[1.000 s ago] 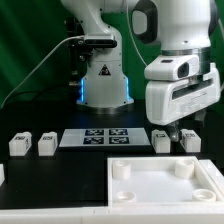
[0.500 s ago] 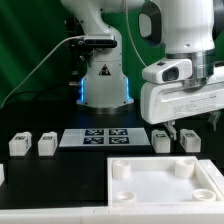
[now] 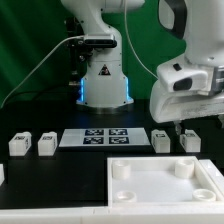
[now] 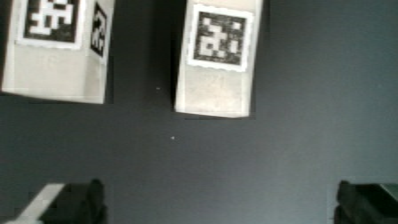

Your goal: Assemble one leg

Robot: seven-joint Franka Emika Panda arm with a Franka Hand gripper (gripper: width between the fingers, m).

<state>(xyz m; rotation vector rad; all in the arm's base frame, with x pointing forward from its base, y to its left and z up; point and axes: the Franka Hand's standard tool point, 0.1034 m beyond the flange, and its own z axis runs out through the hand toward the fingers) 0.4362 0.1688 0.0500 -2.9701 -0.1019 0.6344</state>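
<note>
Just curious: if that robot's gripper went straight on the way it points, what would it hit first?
Likely the bare black tabletop; the open gripper points just past the two small white tagged plastic legs, though depth is unclear.

White leg (image 4: 219,85) — black-and-white marker tag (image 4: 224,38)

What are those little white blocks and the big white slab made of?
The blocks look like matte white plastic, smooth-faced, with printed black-and-white tags on. The slab seems the same moulded plastic, judging by its raised round sockets.
</note>
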